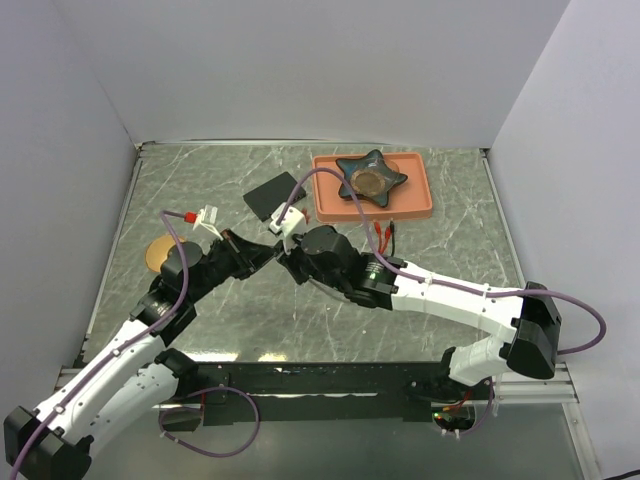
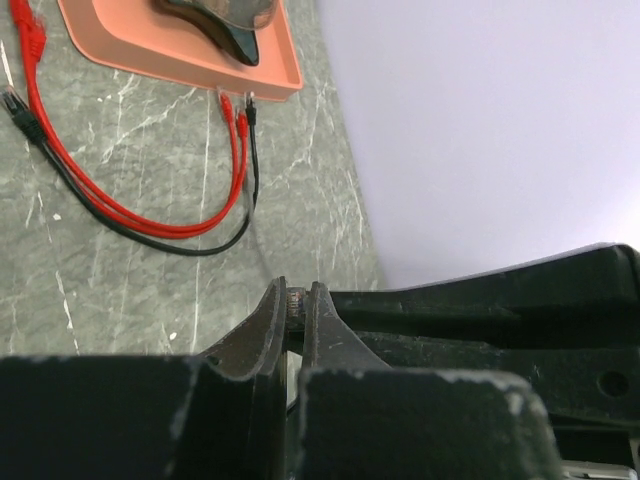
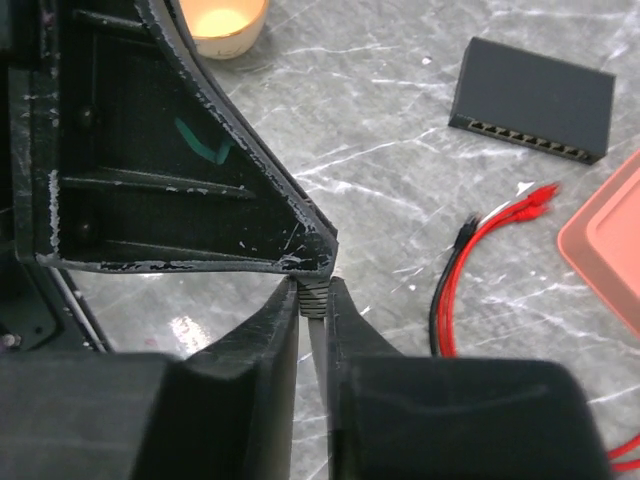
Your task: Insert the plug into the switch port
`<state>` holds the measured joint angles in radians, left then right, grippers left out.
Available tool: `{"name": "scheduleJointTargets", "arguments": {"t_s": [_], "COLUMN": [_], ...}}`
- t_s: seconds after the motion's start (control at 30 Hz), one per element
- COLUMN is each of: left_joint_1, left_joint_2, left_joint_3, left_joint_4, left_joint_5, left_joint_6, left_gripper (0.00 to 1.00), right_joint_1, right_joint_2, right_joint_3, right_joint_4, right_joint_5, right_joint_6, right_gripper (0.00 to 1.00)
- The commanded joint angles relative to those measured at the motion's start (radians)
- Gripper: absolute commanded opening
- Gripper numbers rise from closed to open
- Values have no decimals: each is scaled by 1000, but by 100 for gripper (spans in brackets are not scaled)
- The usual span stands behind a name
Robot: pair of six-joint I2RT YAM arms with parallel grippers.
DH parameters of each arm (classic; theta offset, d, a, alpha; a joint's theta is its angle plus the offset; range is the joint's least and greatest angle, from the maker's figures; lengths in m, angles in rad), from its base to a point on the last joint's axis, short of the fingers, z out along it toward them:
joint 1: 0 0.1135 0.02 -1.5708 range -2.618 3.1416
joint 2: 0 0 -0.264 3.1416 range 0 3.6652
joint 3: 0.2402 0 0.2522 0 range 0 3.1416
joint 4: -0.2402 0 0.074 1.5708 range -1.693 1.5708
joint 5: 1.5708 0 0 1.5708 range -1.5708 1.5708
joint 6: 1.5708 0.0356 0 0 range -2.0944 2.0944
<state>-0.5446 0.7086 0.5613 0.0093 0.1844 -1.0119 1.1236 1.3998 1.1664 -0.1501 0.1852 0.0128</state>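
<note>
Here, mid-desk, the left gripper (image 2: 295, 300) and right gripper (image 3: 314, 290) meet tip to tip, each with fingers almost closed, pinching a small grey plug (image 3: 313, 300), while the switch (image 1: 272, 195) lies flat toward the far edge, apart from both, near a tray (image 1: 420, 200).

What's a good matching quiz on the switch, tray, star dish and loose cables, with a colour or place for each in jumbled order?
Things:
1. switch
2. tray
3. star dish
4. cables

Descriptions:
A. salmon pink, at the far side of the table
B. sits in the tray
C. black box on the table, left of the tray
D. red and black, on the table by the tray's near edge

Pairs: 1-C, 2-A, 3-B, 4-D
</note>
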Motion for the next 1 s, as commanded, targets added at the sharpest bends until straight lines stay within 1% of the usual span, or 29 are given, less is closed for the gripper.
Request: {"name": "scheduleJointTargets", "arguments": {"t_s": [0.0,0.07,0.17,0.23,0.27,0.3,0.33,0.37,0.4,0.43,0.47,0.5,0.53,0.57,0.6,0.63,0.67,0.7,0.73,0.77,0.8,0.83,0.9,0.93,0.97], "left_joint_1": [-3,-3,-2,-3,-3,-3,-3,-3,-3,-3,-3,-2,-2,-2,-2,-2,-2,0,2,6,20,28,67,83,95], "left_joint_2": [8,17,29,37,45,51,63,71,81,92,123,143,164,217,248,323,368,414,515,569,622,732,849,976,1041], "left_joint_3": [6,6,6,11,18,23,28,40,48,55,81,95,112,149,170,195,262,302,345,442,492,590,691,813,874], "left_joint_4": [44,49,46,34,14,3,-6,-44,-58,-71,-89,-123,-130,-143,-150,-155,-164,-172,-196,-213,-226,-238,-244,-261,-281], "left_joint_5": [35,41,41,27,17,3,-34,-58,-81,-138,-170,-181,-227,-278,-305,-327,-373,-394,-411,-451,-470,-476,-452,-439,-435], "left_joint_6": [-11,-10,-1,18,27,45,55,64,88,98,108,137,153,170,211,232,257,309,334,357,387,404,446,453,464], "left_gripper": [2,3,9,21,28,46,53,65,69,71,78,80,82,85,86,87,87,87,87,88,88,88,88,88,88], "right_joint_1": [8,10,12,12,8,10,8,5,1,-5,-11,-19,-30,-57,-79,-99,-148,-169,-188,-212,-246,-261,-298,-307,-315], "right_joint_2": [-18,-19,-25,-35,-36,-39,-44,-47,-50,-58,-64,-73,-94,-110,-125,-155,-174,-191,-221,-232,-243,-266,-285,-301,-308], "right_joint_3": [36,29,15,-5,-14,-22,-39,-46,-54,-69,-80,-92,-120,-137,-155,-195,-218,-241,-282,-301,-330,-344,-379,-390,-398], "right_joint_4": [57,64,73,84,87,95,96,98,87,83,78,72,64,60,58,61,66,73,83,83,83,83,89,92,92], "right_joint_5": [62,77,108,122,129,138,152,155,158,164,166,163,158,139,125,94,39,16,-4,-21,-48,-56,-78,-85,-90], "right_joint_6": [-4,-4,-1,4,9,12,15,15,24,29,35,50,58,81,94,108,130,141,148,165,168,173,179,180,184], "right_gripper": [0,0,0,0,0,0,0,0,0,0,0,0,0,0,0,0,0,0,0,0,0,0,0,0,0]}}
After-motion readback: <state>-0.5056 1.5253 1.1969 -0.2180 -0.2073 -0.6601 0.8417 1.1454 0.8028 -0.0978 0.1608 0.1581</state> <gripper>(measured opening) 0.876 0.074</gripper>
